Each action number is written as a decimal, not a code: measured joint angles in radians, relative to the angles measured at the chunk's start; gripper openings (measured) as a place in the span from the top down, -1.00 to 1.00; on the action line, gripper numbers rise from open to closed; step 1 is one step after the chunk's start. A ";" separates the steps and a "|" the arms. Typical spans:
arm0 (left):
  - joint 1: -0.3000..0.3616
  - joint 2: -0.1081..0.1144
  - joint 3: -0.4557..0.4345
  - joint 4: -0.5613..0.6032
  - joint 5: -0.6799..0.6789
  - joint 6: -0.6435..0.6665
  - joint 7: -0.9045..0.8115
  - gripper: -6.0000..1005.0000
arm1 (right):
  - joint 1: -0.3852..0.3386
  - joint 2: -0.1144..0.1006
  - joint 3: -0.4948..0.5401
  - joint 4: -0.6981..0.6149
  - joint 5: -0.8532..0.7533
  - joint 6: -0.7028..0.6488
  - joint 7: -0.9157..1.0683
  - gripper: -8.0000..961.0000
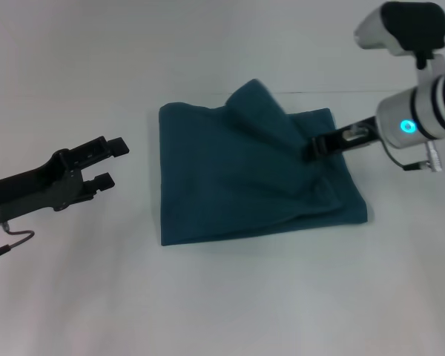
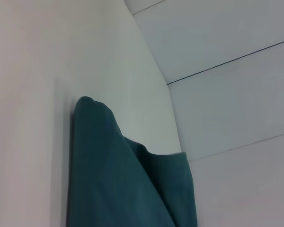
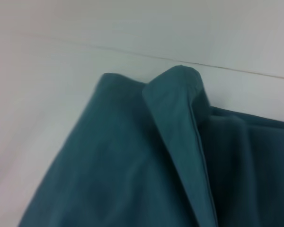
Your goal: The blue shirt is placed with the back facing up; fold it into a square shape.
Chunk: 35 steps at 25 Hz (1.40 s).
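Head view: nearest the camera, at about 8 o'clock, the left gripper hovers over bare white tabletop with its fingers spread, well apart from the cloth. The blue shirt lies at the centre, already folded down to a rough rectangle, its near-right corner splayed out toward 4 o'clock. The right gripper reaches in from 3 o'clock and pinches a fold at the shirt's right side, lifting it into a raised peak that points toward 12 o'clock.

Left wrist view: only the shirt's folded edge and a raised hump show against the tabletop; no fingers appear.

Right wrist view: a lifted flap with a stitched hem stands up over flatter layers. The fingers themselves are hidden here.

The risk, as I judge it, is that the pinch holds only the top layer. Carrying it across could then drag the layers beneath, skew the straight left edge and leave a lopsided shape instead of a square. With the left gripper off the cloth, nothing anchors the shirt against sliding.
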 joint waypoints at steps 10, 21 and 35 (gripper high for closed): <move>-0.013 0.000 0.001 0.000 0.000 0.000 0.004 -0.89 | -0.049 -0.014 0.009 0.003 0.003 0.042 0.018 0.95; -0.010 -0.003 -0.003 -0.012 0.001 0.000 0.007 -0.89 | -0.028 -0.059 0.076 0.096 0.025 0.089 0.098 0.76; -0.009 -0.003 -0.004 -0.025 -0.001 -0.013 0.010 -0.89 | 0.018 -0.096 0.096 0.254 0.111 0.070 0.045 -0.44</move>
